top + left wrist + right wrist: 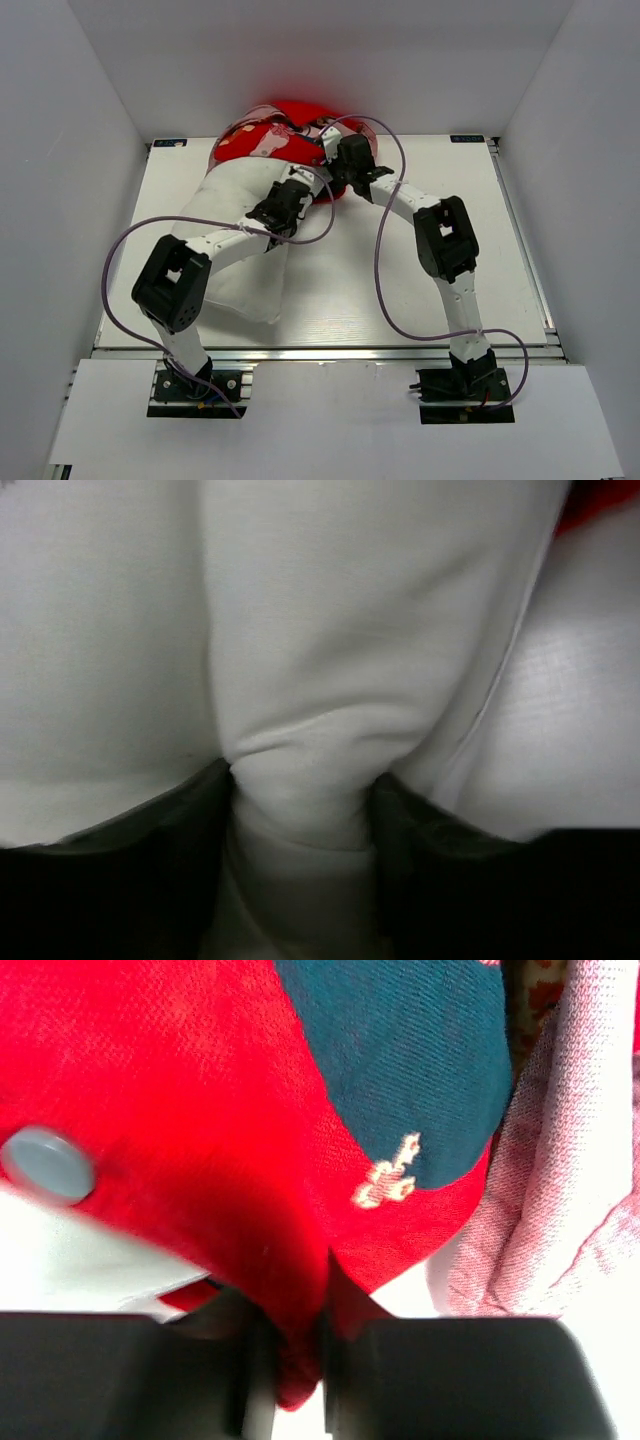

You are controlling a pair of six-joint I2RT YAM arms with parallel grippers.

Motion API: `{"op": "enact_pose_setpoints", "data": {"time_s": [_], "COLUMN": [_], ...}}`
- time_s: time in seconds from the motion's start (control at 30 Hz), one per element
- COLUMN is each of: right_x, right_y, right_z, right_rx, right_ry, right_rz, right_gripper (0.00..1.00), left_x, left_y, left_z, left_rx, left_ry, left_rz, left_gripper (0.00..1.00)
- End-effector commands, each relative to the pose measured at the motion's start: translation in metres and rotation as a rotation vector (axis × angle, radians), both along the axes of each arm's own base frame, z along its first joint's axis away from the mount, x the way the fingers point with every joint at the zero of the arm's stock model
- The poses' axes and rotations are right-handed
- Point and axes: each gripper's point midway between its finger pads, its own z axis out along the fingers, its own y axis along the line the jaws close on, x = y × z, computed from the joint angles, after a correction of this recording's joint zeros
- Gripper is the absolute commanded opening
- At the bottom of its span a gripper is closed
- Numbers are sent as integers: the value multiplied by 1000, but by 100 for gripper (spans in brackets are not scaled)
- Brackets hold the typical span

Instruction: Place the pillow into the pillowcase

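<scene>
The white pillow [240,270] lies on the left half of the table, its far end reaching the red pillowcase [285,125] bunched at the back edge. My left gripper [290,200] sits on the pillow's far right part. In the left wrist view a thick fold of the pillow [320,630] is squeezed between the jaws of that gripper [303,820]. My right gripper [335,180] is at the pillowcase's near edge. The right wrist view shows red pillowcase cloth [200,1110] with a dark blue patch pinched in that gripper [300,1350].
White walls close in the table [400,290] on the left, back and right. Purple cables [385,290] loop over both arms. The pillowcase's paler pink inside [560,1160] hangs to the right of the jaws, and a grey-blue button [45,1165] shows on the red cloth.
</scene>
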Motion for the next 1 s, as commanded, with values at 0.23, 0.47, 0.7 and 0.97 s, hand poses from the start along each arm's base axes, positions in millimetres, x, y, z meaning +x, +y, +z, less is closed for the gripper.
{"op": "enact_pose_setpoints", "data": {"time_s": [0.23,0.47,0.7,0.97], "right_x": [-30,-116,-148,-149], "right_y": [-36,19,22,26], "right_z": [156,286,421,269], "right_rx": [348,575,724,617], "right_ry": [13,14,-243,204], "right_rz": [75,365,396,268], "right_gripper": [0,0,0,0], "left_x": [30,48,31,-17], "left_y": [77,57,29,-24], "left_z": [-4,82,249,182], "left_rx": [-131,-301,-474,-544], "left_ry": [49,-92,-290,-150], "left_rz": [246,215,15,-121], "left_gripper": [0,0,0,0]}}
